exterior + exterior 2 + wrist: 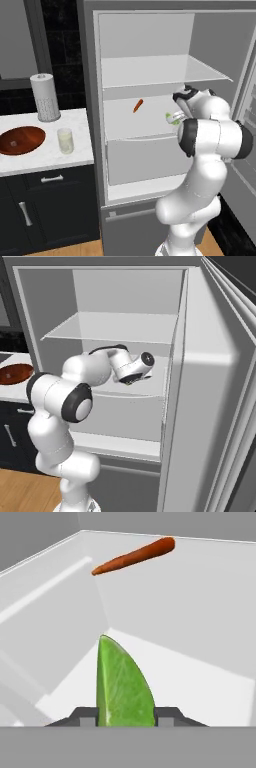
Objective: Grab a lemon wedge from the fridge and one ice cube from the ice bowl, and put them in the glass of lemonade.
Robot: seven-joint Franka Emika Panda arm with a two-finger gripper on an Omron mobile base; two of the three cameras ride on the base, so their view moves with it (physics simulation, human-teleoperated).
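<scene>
While reaching deep into the open fridge [95,75], seen at centre frame in the left base view: white arm, elbow bent at centre right, forearm stretched toward the middle shelf. Claw [125,714] narrowed onto the lemon wedge [122,687], one dark tip hard against each flat side at the bottom centre of the hand view. Wedge standing straight ahead of the claw, long axis running up the frame to a point, lower end hidden between the tips. Same wedge a small green speck at the wrist in the left base view [171,117], just above the middle shelf. Judged gripped, though lift off the shelf not yet certain. Orange-red stick-like item [135,556] further back, upper centre of the hand view, well apart. Glass of lemonade [65,140] on the white surface [75,160] at left, beside the ice bowl [21,140] and paper-towel roll [45,97]. Next move, by judgement: withdrawing backward out of the fridge, then swinging left toward the glass.
</scene>
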